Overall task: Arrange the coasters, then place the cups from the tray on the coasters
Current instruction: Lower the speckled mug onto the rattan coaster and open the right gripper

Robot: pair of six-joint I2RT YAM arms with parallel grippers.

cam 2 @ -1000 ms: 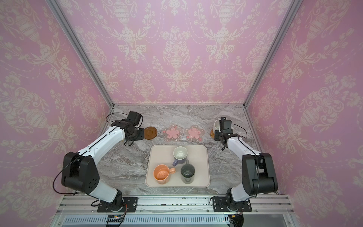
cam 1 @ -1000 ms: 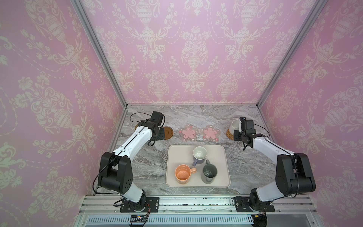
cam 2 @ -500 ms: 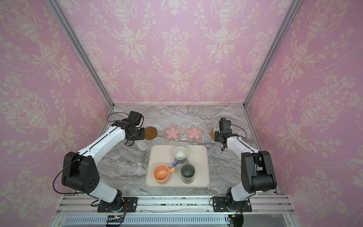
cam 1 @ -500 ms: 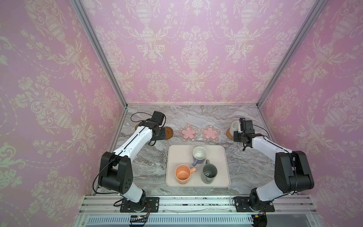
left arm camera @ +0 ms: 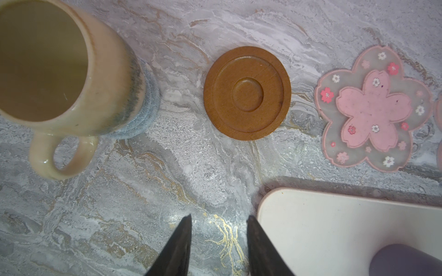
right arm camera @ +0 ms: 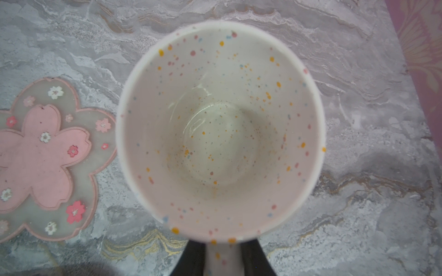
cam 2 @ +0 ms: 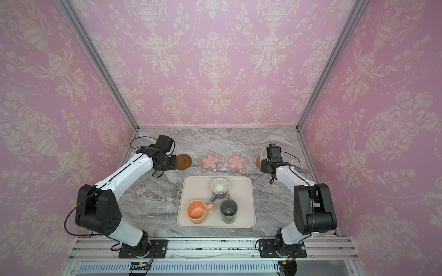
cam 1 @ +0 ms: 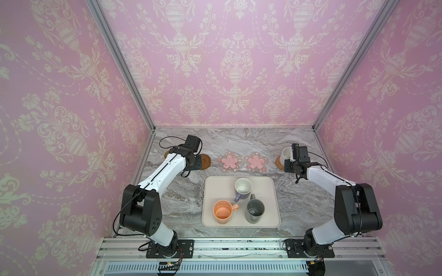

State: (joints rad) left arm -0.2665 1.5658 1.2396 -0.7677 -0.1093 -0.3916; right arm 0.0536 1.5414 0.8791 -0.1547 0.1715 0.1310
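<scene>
The lavender mug (cam 1: 243, 187), peach mug (cam 1: 222, 211) and dark grey mug (cam 1: 255, 210) are standing in the cream tray (cam 1: 215, 191). Beyond the tray, pink flower coasters (cam 1: 230, 161) and a brown wooden disc (left arm camera: 247, 93) are lying bare. The surface (cam 1: 181, 198) is veined grey marble, and the walls (cam 1: 236, 59) are pink damask. The left hand (left arm camera: 218, 219) is hanging spread and empty beside the tray. The right hand (right arm camera: 222, 243) is flanking the handle of the speckled white mug (right arm camera: 220, 131), which is on the rattan coaster (cam 1: 278, 165) beyond the tray. Pinching or not, cannot tell.

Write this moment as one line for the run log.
left gripper: open, empty | right gripper: fingers flank white speckled mug handle | olive-yellow mug: on blue-grey coaster | tray: not yet emptied
</scene>
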